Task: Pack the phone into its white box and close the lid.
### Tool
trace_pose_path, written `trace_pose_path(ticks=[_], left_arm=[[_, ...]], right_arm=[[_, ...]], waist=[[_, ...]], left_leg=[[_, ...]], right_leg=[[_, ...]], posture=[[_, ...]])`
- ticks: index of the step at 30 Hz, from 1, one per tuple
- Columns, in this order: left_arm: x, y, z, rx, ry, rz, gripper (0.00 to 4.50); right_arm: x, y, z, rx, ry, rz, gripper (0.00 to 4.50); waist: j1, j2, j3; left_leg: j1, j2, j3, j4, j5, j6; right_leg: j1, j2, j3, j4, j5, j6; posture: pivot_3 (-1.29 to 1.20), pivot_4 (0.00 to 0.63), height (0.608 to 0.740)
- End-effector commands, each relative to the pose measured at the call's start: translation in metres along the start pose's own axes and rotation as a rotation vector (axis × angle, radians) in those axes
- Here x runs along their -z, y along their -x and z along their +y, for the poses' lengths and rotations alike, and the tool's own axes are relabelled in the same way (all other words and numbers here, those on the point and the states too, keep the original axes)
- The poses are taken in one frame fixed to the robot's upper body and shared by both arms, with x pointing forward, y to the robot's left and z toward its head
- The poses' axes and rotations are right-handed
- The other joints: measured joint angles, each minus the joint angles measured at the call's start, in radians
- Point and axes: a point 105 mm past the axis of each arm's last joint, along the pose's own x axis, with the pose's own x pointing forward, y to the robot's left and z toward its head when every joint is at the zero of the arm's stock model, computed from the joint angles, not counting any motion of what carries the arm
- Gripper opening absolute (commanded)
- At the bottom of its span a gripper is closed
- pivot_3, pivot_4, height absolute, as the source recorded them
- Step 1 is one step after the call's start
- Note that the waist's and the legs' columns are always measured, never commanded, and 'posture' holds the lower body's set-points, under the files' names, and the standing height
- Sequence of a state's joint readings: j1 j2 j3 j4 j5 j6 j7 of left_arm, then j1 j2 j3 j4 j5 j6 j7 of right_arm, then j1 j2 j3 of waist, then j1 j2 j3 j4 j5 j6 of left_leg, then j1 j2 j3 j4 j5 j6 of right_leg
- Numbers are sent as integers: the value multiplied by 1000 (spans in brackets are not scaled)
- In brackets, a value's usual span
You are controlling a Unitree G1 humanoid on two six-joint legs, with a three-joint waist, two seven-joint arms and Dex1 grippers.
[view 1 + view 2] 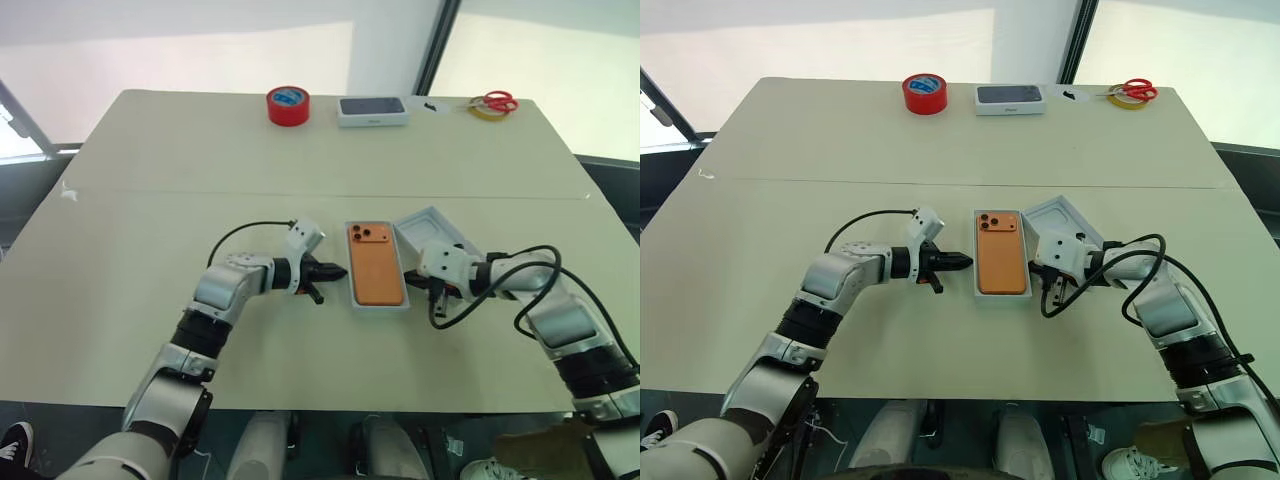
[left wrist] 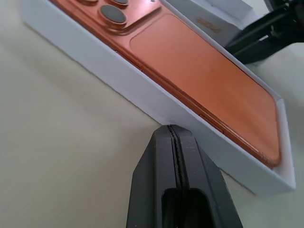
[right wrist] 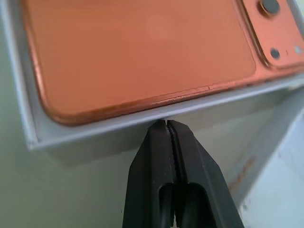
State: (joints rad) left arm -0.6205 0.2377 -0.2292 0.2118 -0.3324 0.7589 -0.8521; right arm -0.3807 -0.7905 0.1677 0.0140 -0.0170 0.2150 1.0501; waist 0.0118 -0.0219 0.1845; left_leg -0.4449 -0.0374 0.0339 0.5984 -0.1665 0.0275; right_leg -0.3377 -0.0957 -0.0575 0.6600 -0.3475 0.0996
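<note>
Looking down on a pale beige table (image 1: 150, 200) with bright window panes behind it, and here's the flat orange phone (image 1: 375, 264) lying camera side up inside the shallow white cardboard box (image 1: 377, 303). Beyond the box, along the table's far edge, sit a red tape roll (image 1: 288, 105), a white box printed with a dark phone picture (image 1: 372, 111) and red-handled scissors (image 1: 494, 102). The deep white lid (image 1: 432, 229) lies open side up just right of the box, tilted askew. Left gripper (image 1: 338, 271), clenched empty, its tip at the box's left wall. Right gripper (image 3: 167, 124), fingers pressed together on nothing, its tip at the box's right wall.
</note>
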Motion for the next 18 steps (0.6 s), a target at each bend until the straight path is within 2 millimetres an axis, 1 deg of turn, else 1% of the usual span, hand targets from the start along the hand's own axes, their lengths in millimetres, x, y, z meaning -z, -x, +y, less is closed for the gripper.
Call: trace_pose_path(ticks=[1, 5, 7, 8, 11, 12, 15, 18], left_arm=[[-8, -2, -13, 47, -28, -30, 0], [-9, 2, 2, -27, -29, -41, 0], [-11, 4, 5, -41, -42, -43, 0], [-12, 4, 6, -45, -46, -44, 0], [-12, 5, 6, -47, -50, -45, 0], [-12, 6, 5, -39, -51, -42, 0], [-11, 9, 6, -40, -62, -37, 0], [-11, 14, 9, -52, -63, -40, 0]], right_arm=[[-16, 5, -2, 15, 35, -52, 58], [-19, 3, 6, -26, -4, -65, 58], [-18, 4, 13, -75, -28, -54, 58], [-18, 5, 16, -93, -13, -45, 58], [-20, 5, 14, -81, -6, -50, 58], [-20, 4, 10, -64, 0, -48, 58], [-14, 4, 0, -19, 32, -12, 58], [-9, 9, -5, 0, 43, 3, 58]], waist=[[0, 0, 0], [0, 0, 0], [1, 0, 0], [1, 0, 0], [1, 0, 0], [0, 0, 0], [-2, 0, 0], [0, 0, 0]], left_leg=[[0, 0, 0, 0, 0, 0], [0, 0, 0, 0, 0, 1], [0, 0, 0, 0, 0, 1], [0, 0, 0, 0, 0, 2], [0, 0, 0, 0, -1, 2], [0, 0, 0, 0, -2, 3], [0, 0, 0, 0, -2, 3], [0, 0, 0, 0, -1, 1]], right_leg=[[0, 0, 0, 0, 0, 0], [0, 0, 0, 0, 0, 0], [0, 0, 0, 0, 0, 0], [0, 0, 0, 0, 0, 0], [0, 0, 0, 0, 0, 0], [0, 0, 0, 0, 0, 0], [0, 0, 0, 0, 0, 0], [0, 0, 0, 0, 0, 0]], posture=[[0, 150, 735], [0, 150, 735], [0, 150, 735], [0, 150, 735], [0, 150, 735], [0, 150, 735], [0, 150, 735], [0, 150, 735]])
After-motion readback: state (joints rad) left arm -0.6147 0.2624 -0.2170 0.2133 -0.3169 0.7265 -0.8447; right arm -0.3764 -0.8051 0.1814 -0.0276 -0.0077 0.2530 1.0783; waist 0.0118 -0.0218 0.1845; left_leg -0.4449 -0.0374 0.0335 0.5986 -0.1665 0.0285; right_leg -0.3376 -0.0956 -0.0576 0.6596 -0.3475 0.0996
